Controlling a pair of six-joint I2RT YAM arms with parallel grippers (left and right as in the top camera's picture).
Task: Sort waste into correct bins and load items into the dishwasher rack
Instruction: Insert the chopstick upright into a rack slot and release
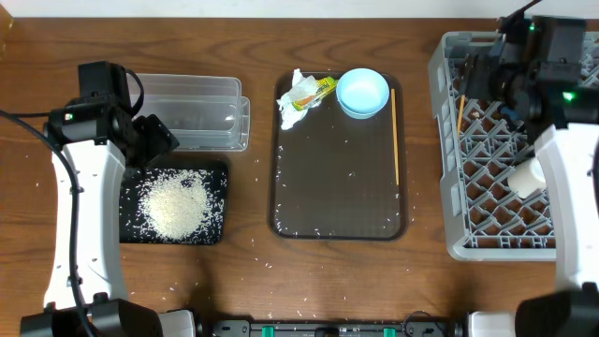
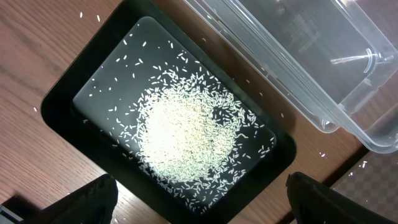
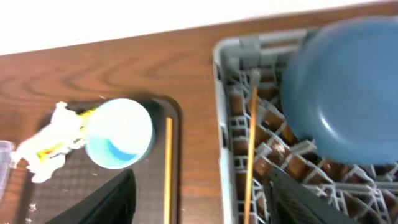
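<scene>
Glossy clear plastic tub (image 1: 197, 112), matt black tray (image 2: 62, 93), grey plastic rack (image 1: 449, 178), wood-grain table (image 1: 374, 281)

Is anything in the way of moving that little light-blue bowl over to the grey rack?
Nothing tall. Only a wooden chopstick lies flat on the brown tray between the light-blue bowl and the rack; a lifted bowl should clear it.

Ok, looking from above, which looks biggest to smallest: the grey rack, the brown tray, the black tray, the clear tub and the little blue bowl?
1. grey rack
2. brown tray
3. black tray and clear tub: they look about the same, so no ranking
4. little blue bowl
</scene>
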